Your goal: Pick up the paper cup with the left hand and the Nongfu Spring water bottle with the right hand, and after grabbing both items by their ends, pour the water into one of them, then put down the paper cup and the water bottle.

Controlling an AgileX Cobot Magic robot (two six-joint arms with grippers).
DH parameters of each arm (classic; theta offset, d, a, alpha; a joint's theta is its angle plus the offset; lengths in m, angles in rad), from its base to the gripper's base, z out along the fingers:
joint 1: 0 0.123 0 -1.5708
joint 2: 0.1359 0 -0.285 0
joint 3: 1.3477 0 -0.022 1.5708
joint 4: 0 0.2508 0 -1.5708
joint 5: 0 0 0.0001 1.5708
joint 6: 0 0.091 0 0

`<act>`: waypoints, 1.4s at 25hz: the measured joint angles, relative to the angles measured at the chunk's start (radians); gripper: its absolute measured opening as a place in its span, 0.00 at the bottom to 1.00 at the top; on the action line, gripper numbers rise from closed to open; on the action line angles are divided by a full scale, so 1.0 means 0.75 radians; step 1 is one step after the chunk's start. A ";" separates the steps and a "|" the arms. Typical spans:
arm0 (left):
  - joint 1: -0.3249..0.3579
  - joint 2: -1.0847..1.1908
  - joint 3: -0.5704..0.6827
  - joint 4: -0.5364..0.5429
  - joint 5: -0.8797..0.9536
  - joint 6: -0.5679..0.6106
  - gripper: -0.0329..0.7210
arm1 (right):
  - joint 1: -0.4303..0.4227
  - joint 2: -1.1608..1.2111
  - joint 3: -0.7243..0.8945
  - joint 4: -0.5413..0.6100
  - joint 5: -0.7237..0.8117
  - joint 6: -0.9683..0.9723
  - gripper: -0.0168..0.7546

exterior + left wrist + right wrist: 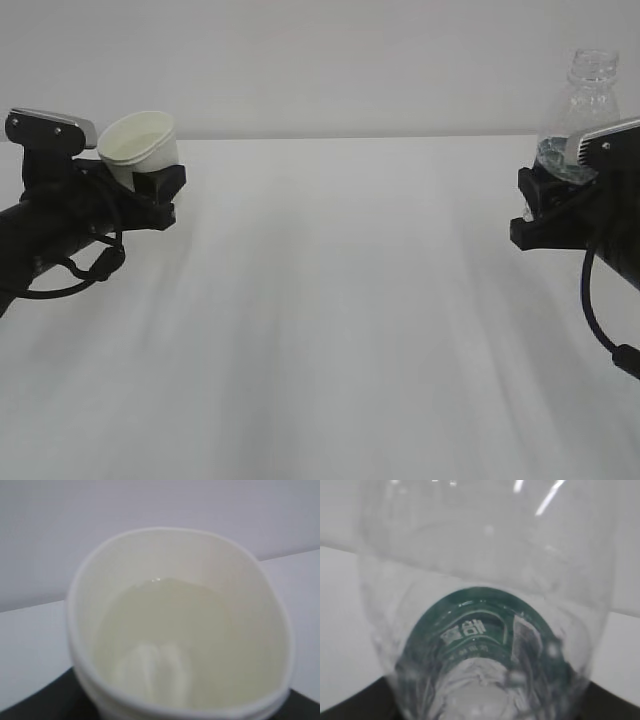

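Two black arms reach in over the white table [330, 330], well apart at opposite edges. The left hand [150, 185] pinches the paper cup [140, 148] by its lower end, held up off the surface and tilted with its mouth toward the camera, clear water [170, 640] pooled inside. The right hand [545, 200] clamps the water bottle [582, 110] low on its body, upright, capless neck on top.
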 joint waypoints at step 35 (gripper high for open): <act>0.032 0.407 -0.010 -0.111 -0.215 0.106 0.61 | 0.000 0.023 0.000 0.002 -0.043 0.061 0.53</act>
